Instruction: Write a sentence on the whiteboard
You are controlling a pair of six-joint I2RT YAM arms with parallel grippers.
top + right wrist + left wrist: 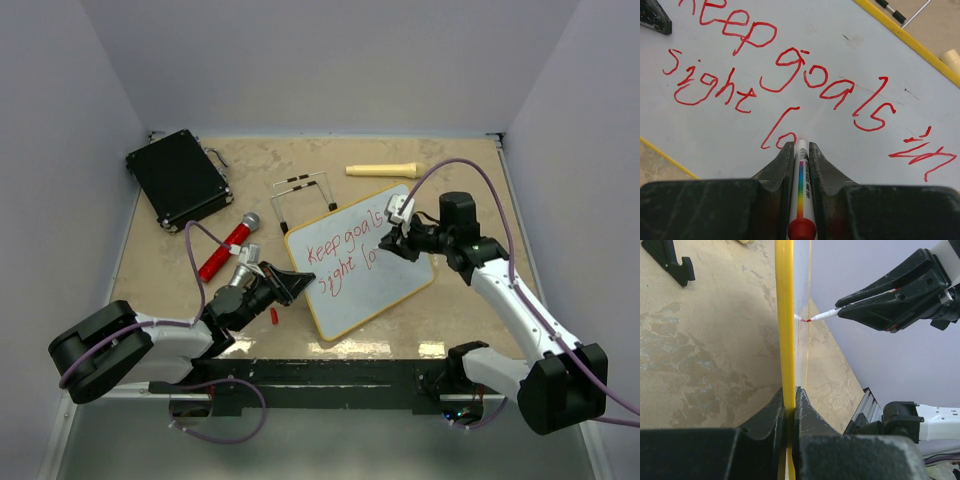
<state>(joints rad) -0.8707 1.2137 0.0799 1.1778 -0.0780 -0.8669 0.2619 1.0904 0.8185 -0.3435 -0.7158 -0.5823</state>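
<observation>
Whiteboard (385, 285): held tilted off the table and askew just right of table centre, glossy face up
Sentence (812, 80): "Keep goals in" is running along the top line and "sight lo" below it, so the writing is looking only part done
Right gripper (801, 150): working over the board's two o'clock side, jaws clamped on a marker (801, 190), its tip meeting the gloss beside the "lo"
Left gripper (789, 395): jaws squeezing the yellow frame at the board's eight o'clock edge (a steadying pinch, I'd judge)
Handling: I'm reading the board as stiff, light and slick, likely to skate under pen pressure; the thin frame is looking like the soundest hold
Bystanders: black case (178, 178) sitting at ten o'clock, cream tool (380, 170) at twelve
</observation>
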